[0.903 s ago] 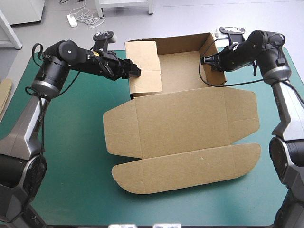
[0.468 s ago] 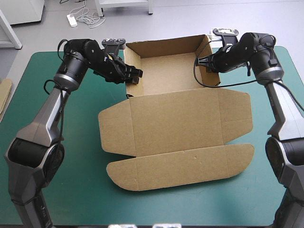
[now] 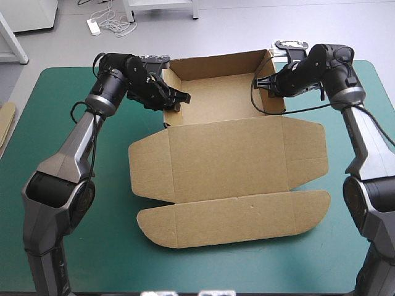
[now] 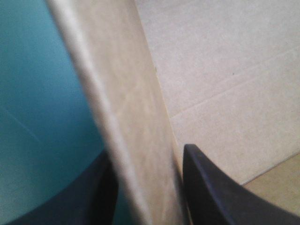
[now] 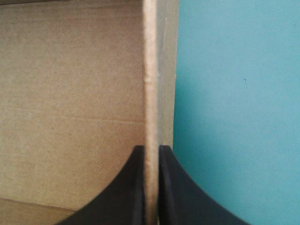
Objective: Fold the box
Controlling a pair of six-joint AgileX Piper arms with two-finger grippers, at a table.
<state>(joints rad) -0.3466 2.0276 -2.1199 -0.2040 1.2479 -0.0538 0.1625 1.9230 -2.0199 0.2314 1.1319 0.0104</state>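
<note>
L end effector (image 3: 178, 98) closing on left wall of box (image 3: 228, 160), R end effector (image 3: 261, 83) pinches right wall; board between fingers (image 5: 136, 187) seen only in wrist cams. High cam: tray toward bench (image 3: 111, 246) far edge, lid flat.

I read this as a lab: teal-green covered bench (image 3: 105, 246) on grey floor (image 3: 62, 46), white power strip (image 3: 94, 26) with loose cables (image 3: 116, 24) beyond it.

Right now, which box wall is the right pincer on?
The right-hand side wall, upright, opposite the one the left pincer is closing on; the right pincer clamps its top edge.
</note>
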